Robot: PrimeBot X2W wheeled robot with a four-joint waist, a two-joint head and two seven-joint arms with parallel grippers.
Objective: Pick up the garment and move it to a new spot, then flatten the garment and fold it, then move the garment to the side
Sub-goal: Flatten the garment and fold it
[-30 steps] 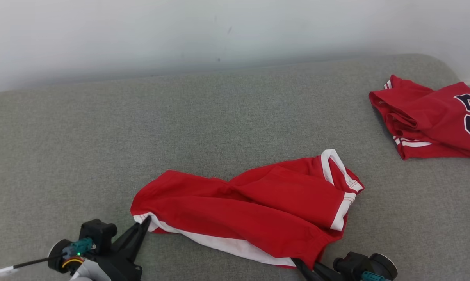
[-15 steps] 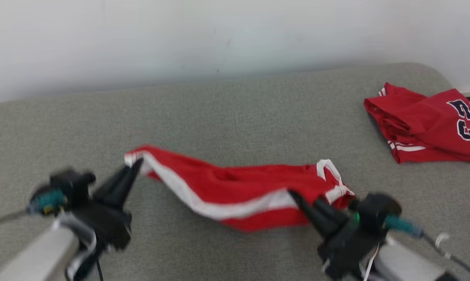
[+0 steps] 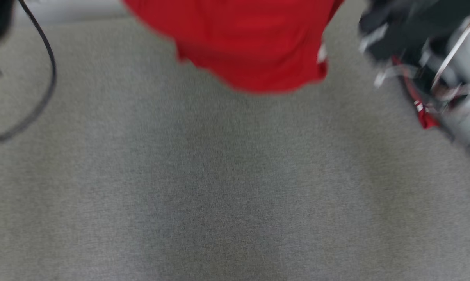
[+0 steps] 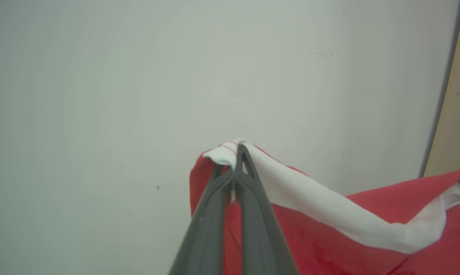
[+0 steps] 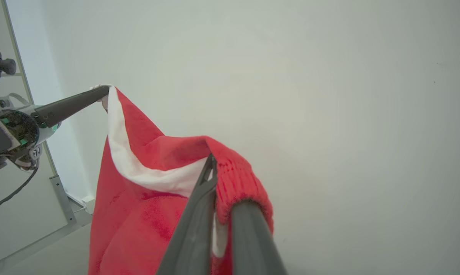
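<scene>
The garment [image 3: 250, 43] is red with white trim and hangs in the air at the top of the blurred head view, above the grey cushion [image 3: 219, 187]. In the left wrist view my left gripper [image 4: 235, 152] is shut on a white-trimmed corner of the garment [image 4: 329, 236]. My right gripper [image 5: 212, 160] is shut on the red ribbed edge of the garment [image 5: 138, 214], which droops between the two grips. The right wrist view also catches the left gripper [image 5: 104, 91] at the upper left, holding the white band. The right arm's wrist [image 3: 414, 39] is a blur at the upper right.
A strip of a second red garment [image 3: 424, 113] with white stripes peeks out under the right arm. A black cable [image 3: 49, 78] loops at the left. A pale wall [image 4: 138, 76] stands behind. A metal frame [image 5: 62, 198] shows at the lower left of the right wrist view.
Both grippers have risen and lifted the garment off the cushion, so it now hangs between them. The head camera has tilted down toward the cushion.
</scene>
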